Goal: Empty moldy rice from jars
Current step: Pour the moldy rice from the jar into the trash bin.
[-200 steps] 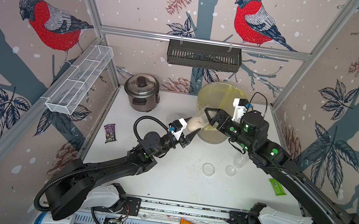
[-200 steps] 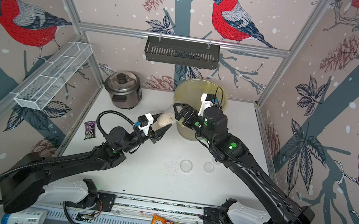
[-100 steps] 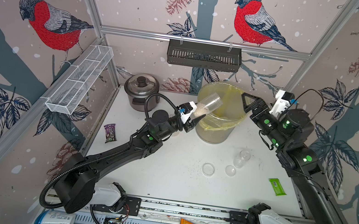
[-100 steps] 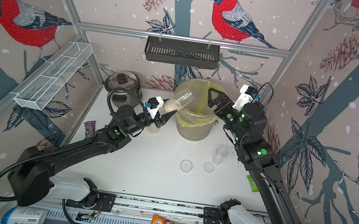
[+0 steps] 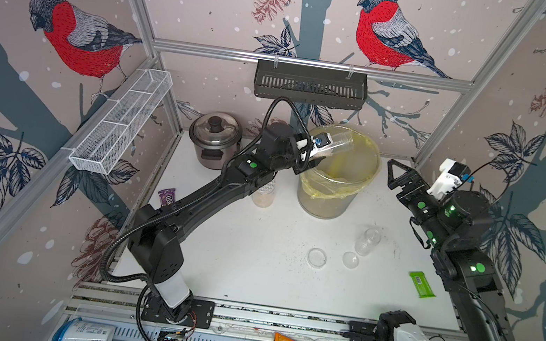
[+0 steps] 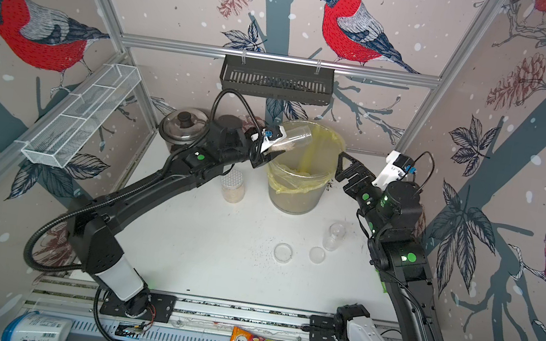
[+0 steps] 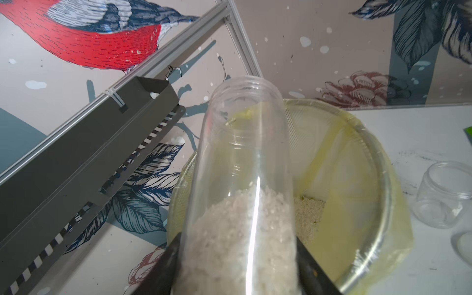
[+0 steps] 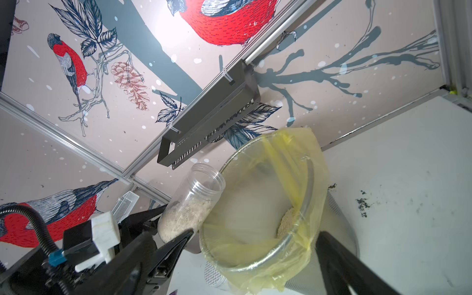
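While the left gripper (image 5: 316,153) is clamped on the base of a narrow clear jar (image 5: 337,144), it holds this jar tilted above the left rim of the translucent bin (image 5: 323,204) with the yellow bag, at the far side of the table (image 5: 249,267). This jar has no lid, and its open mouth points over the bin, a little higher than its base. The moldy rice (image 7: 240,229) lies in the base half, between the two black fingers (image 7: 161,268). Some pale grains (image 8: 287,221) lie at the bottom of the bag. To the right of the bin, the right gripper (image 5: 396,175) hangs in the air, apart from it; its jaws are spread wide and hold nothing. A wider jar (image 6: 233,187) with a silver dotted lid stands upright just left of the bin, under the left arm, with pale rice inside. A second narrow jar (image 5: 366,242) stands open on the table, to the right of the bin and nearer, and looks empty. Two clear round lids (image 5: 317,257) lie flat just near of it. At the far left stands a rice cooker (image 5: 214,138), and a green packet (image 5: 422,284) lies near the right edge.
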